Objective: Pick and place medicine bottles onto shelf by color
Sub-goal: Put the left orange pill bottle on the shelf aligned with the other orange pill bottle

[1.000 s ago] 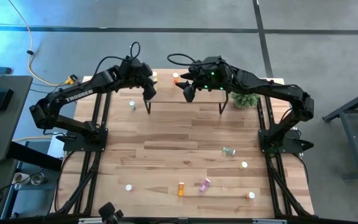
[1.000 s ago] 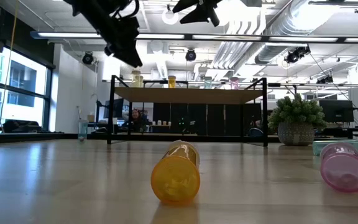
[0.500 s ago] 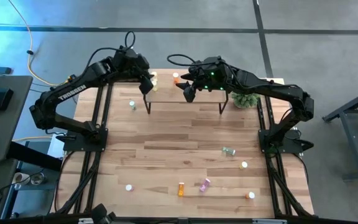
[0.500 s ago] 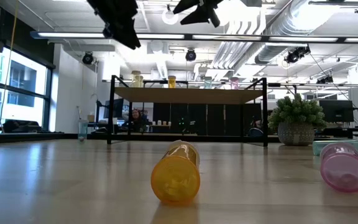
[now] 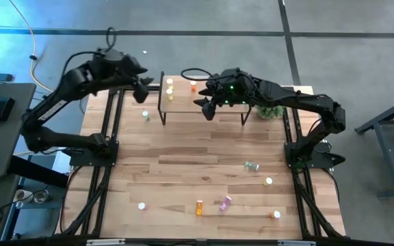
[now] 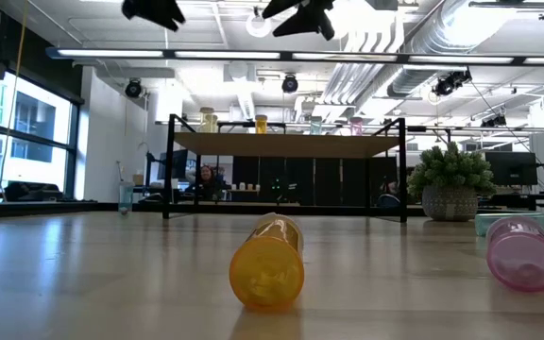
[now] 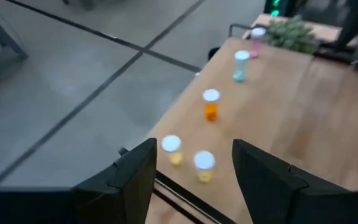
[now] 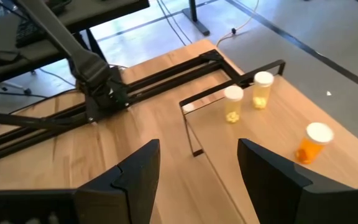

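Observation:
The shelf (image 5: 204,102), a light-wood board on thin black legs, stands at the table's far edge. Standing on it are two yellow medicine bottles (image 7: 171,149) (image 7: 204,165), an orange one (image 7: 211,104), a pale green one (image 7: 241,65) and a pink one (image 7: 257,40). My left gripper (image 5: 143,92) hangs open and empty, high up beside the shelf's left end. My right gripper (image 5: 208,109) hovers open and empty above the shelf's middle. More bottles lie or stand on the table's near half, among them an orange one (image 6: 267,263) and a pink one (image 6: 525,253) on their sides.
A green plant ball in a pot (image 5: 271,108) stands right of the shelf. One bottle (image 5: 146,115) stands left of the shelf's front leg. Loose bottles (image 5: 252,165) (image 5: 199,207) (image 5: 276,214) dot the near half. The bare tabletop (image 5: 183,150) lies between them and the shelf.
My left gripper has risen and drawn back from over the shelf's left end toward the table's far left corner, staying open and empty. The bottles on the shelf have kept their places.

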